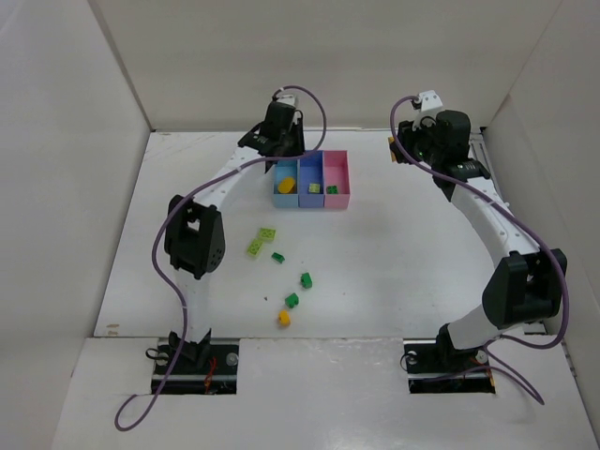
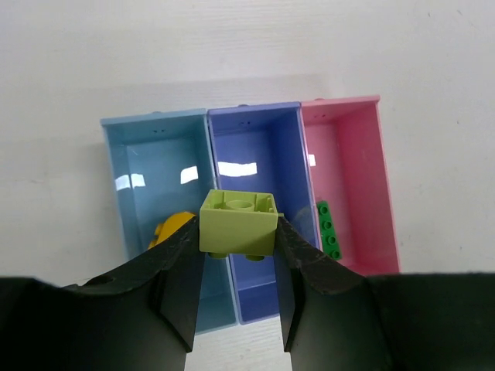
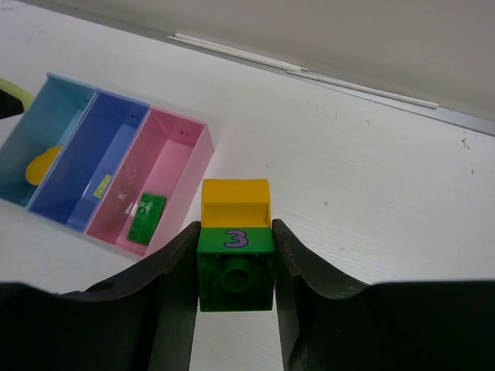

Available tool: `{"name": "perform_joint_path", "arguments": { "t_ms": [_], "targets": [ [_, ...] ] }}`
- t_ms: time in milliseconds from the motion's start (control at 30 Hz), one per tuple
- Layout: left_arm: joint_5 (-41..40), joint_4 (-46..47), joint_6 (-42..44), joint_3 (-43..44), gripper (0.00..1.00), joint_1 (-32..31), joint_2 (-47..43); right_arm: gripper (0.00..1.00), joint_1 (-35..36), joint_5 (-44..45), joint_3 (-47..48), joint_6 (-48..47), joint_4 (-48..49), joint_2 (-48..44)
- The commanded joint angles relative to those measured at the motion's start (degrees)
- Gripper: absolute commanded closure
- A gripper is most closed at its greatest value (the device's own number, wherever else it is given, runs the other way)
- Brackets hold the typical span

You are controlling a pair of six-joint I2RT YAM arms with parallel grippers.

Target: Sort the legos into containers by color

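Legos [image 1: 278, 258] are partly sorted. One yellow piece [image 2: 172, 229] lies in the blue bin [image 2: 147, 170], a small lime piece [image 3: 102, 184] in the purple bin [image 2: 255, 147] and a dark green piece [image 3: 145, 218] in the pink bin [image 2: 352, 170].

Our left claw [image 2: 240, 259] pinches a lime brick [image 2: 239, 222] above the bins, roughly over the wall between blue and purple. We judge a drop into purple to be the step in hand.

Our right claw [image 3: 236, 270] grips a stack [image 3: 235, 255], a green brick with a yellow one on top, well to the right of the bins. That mixed pair may need splitting before it can be sorted.

Loose on the bench [image 1: 422, 262] we count what look like two lime bricks [image 1: 262, 240], three green bricks [image 1: 306, 279] and one orange brick [image 1: 284, 318]. We reckon under half is done.
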Motion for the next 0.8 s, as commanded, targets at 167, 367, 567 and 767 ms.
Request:
{"name": "perform_joint_path", "arguments": {
  "t_ms": [167, 367, 567, 767],
  "targets": [
    [-4.0, -0.6, -0.7, -0.8, 0.84, 0.5, -6.6, 1.0, -0.4, 1.8, 1.3, -0.7, 0.7, -2.0],
    [-4.0, -1.3, -0.7, -2.0, 0.84, 1.8, -7.8, 1.0, 0.1, 3.4, 1.8, -1.2, -0.5, -2.0],
    [-5.4, -1.1, 0.1, -3.1, 0.84, 2.3, -9.6, 1.0, 0.6, 4.0, 1.8, -2.3, -0.5, -2.0],
    [-4.8, -0.6, 0.1, -4.2, 0.84, 2.3, -10.1, 1.0, 2.3, 4.7, 2.3, -2.3, -1.1, -2.0]
  ]
}}
